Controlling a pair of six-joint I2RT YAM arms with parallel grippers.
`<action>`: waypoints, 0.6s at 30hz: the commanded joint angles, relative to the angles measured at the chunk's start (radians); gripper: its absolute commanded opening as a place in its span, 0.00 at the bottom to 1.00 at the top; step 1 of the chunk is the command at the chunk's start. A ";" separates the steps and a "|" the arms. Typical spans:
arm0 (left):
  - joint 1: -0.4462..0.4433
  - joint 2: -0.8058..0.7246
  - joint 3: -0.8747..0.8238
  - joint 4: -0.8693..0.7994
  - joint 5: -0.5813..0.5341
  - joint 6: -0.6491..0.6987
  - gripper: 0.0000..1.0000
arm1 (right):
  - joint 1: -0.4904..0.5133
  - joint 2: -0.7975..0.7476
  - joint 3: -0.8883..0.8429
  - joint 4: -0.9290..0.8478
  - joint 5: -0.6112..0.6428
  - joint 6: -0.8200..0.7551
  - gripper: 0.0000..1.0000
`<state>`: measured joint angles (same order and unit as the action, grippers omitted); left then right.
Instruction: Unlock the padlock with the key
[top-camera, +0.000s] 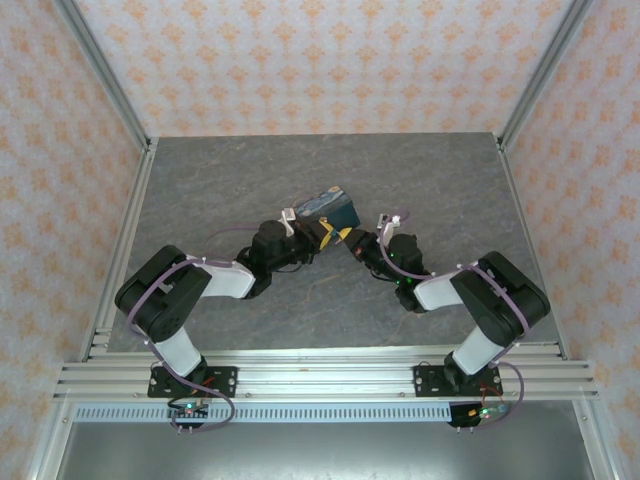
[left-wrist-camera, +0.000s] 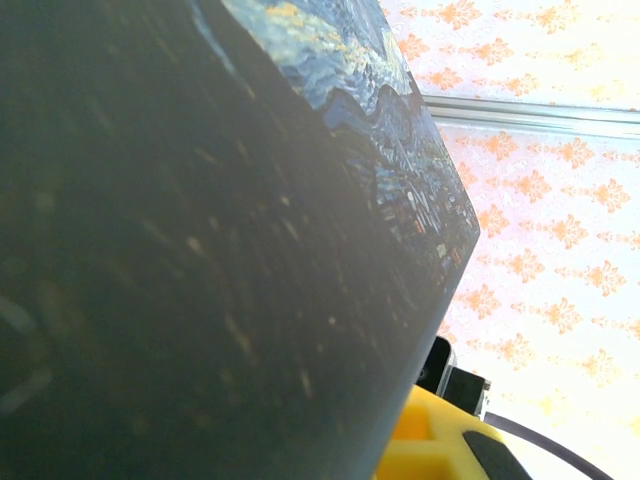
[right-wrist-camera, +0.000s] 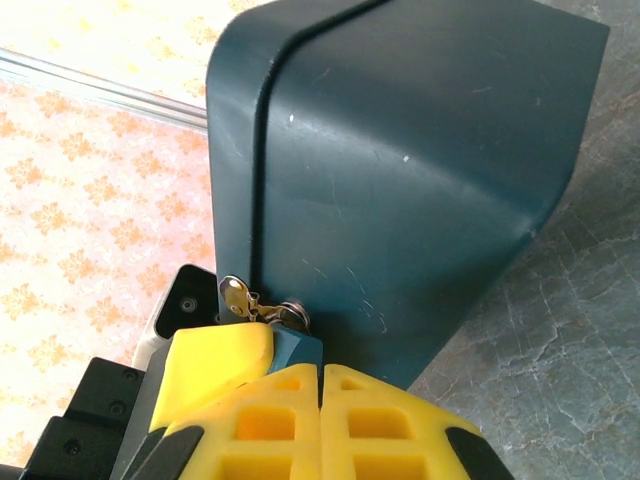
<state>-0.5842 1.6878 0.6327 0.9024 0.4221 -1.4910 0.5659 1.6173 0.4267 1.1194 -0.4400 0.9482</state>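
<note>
Both arms met at the painted box (top-camera: 328, 207), which stood near the middle of the table (top-camera: 220, 180). In the right wrist view the right gripper (right-wrist-camera: 320, 375) had its yellow fingers pressed flat together. Their tips sat right against the lower corner of the box, just beneath a small brass clasp (right-wrist-camera: 236, 295). A little bluish-grey wedge poking out at those tips looked to be the padlock (right-wrist-camera: 297, 348), hanging at the clasp (it was too small and too crowded to be sure how it hung). Whether the key sat inside that closed grip or in the lock could not be told. The left gripper (top-camera: 318, 230) was at the same side of the box, its jaws drawn almost fully together. What it pinched, if anything, was hidden by the box wall close to its camera.

By my reading the approach was done: the lock was reached and both grippers were close in around it. No open shackle was visible and the box lid looked closed, so the unlocking itself seemed unfinished. Left to do, as I judged it: seat the key, turn it, and free the shackle from the clasp
</note>
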 joint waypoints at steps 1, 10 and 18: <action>-0.024 -0.026 0.021 0.074 0.057 0.030 0.00 | 0.000 0.026 0.044 -0.007 -0.050 -0.090 0.00; -0.022 -0.042 0.007 0.049 0.076 0.048 0.00 | -0.053 0.059 0.048 0.035 -0.126 -0.107 0.00; -0.022 -0.025 0.008 0.130 0.083 0.006 0.00 | -0.053 0.096 0.050 0.097 -0.164 -0.107 0.00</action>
<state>-0.5823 1.6878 0.6327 0.8825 0.4141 -1.4693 0.5095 1.6897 0.4488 1.1725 -0.5774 0.8726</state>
